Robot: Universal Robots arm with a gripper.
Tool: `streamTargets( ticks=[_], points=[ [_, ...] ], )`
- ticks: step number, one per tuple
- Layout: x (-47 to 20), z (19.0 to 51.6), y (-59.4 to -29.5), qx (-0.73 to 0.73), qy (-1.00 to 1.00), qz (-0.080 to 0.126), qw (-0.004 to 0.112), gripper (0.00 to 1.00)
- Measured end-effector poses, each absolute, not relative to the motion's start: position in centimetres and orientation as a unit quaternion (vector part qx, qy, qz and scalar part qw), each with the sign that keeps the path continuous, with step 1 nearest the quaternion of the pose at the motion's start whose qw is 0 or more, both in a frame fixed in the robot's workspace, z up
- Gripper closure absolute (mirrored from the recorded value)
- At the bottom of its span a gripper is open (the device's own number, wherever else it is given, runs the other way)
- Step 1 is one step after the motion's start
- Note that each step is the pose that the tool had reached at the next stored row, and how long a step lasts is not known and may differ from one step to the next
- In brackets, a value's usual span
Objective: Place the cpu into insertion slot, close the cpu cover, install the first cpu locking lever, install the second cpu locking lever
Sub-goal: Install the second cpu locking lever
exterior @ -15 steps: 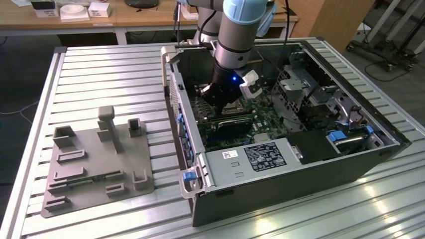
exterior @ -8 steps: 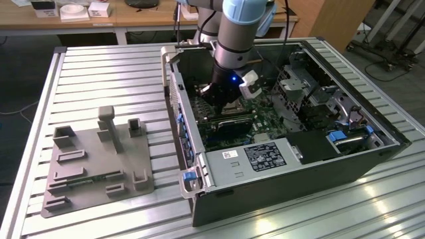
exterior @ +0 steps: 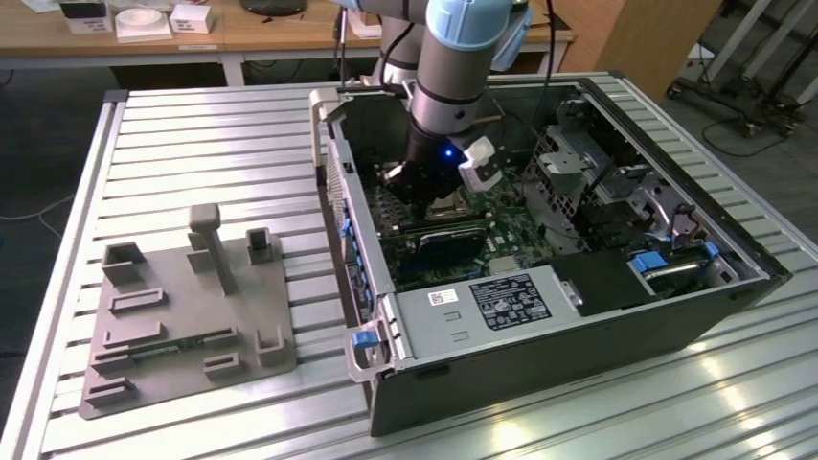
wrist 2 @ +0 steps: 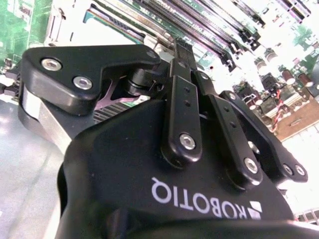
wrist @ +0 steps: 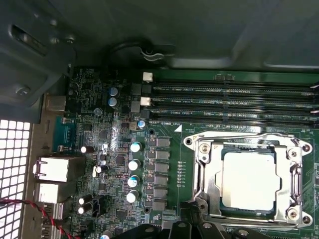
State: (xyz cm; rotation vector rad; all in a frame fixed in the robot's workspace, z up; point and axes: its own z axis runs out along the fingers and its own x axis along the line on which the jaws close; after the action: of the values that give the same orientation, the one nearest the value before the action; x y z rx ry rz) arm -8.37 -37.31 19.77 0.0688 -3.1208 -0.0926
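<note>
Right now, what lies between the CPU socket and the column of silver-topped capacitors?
In the first wrist view, a column of grey square chokes on green board stands between the silver-rimmed socket and the capacitors.

cpu (wrist: 248, 180): 1 | cpu cover (wrist: 209, 174): 1 | memory slots (wrist: 234, 100): 4

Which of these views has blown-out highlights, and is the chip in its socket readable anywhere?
In the second wrist view the circuit board behind the gripper is washed out to near white, while the gripper body stays dark. In the first wrist view lighting is even: the chip sits clearly in the socket, with mild shine on the metal frame. The exterior view shows glare streaks on the table.
</note>
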Motion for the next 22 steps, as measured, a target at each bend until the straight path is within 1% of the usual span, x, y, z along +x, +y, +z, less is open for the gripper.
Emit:
streamTargets(
  ticks=[5, 12, 22],
  points=[
    [-8.38, 19.5, -37.33, 0.022, -0.999, -0.029, 0.01, 0.89],
    [-8.37, 19.42, -37.31, 0.022, -1.0, -0.019, 0.01, 0.89],
    [-8.37, 19.91, -37.29, 0.022, -1.0, -0.019, 0.01, 0.89]
  ],
)
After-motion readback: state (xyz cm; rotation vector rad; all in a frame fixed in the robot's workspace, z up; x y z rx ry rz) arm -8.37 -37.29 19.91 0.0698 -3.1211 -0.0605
